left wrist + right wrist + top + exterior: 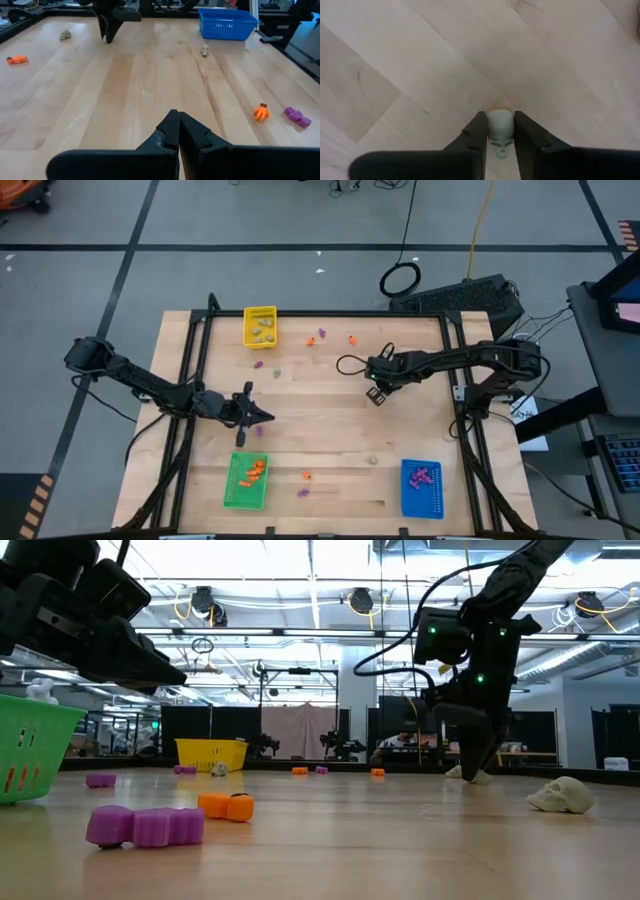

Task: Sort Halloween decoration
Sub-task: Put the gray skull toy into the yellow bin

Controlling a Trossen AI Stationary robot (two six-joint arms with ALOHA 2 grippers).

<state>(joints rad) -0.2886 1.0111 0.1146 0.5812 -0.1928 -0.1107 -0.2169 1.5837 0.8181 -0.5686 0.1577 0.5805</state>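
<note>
A: Right wrist view first: what sits between the fingers?

B: A small beige-grey skull trinket (pixel 499 130), pinched between the two dark fingers (pixel 476 137) of the right gripper (pixel 496 131), both pads touching its sides, tips down at the wooden table (pixel 420 65).

A: So the right pincer is closed on it?

B: Yes, clamped on the skull, near the table's middle (pixel 377 393). Nothing lies just beside it; bare boards all round.

A: And farther out?

B: Beyond that gripper, toward the far edge, a few orange and purple trinkets (pixel 322 336) and the yellow tray (pixel 260 326) holding beige pieces. Toward the near edge, well apart, another beige skull (pixel 560 795), an orange piece (pixel 226 806) and a purple piece (pixel 145 826). The blue tray (pixel 421 488) has purple bits, the green tray (pixel 246 481) orange ones.

A: The left gripper?

B: Its jaws are pressed together on nothing (pixel 178 131), hanging above the table well to the side of the right one, with a purple trinket (pixel 258 431) just beside it. Nothing blocks the way between them.
</note>
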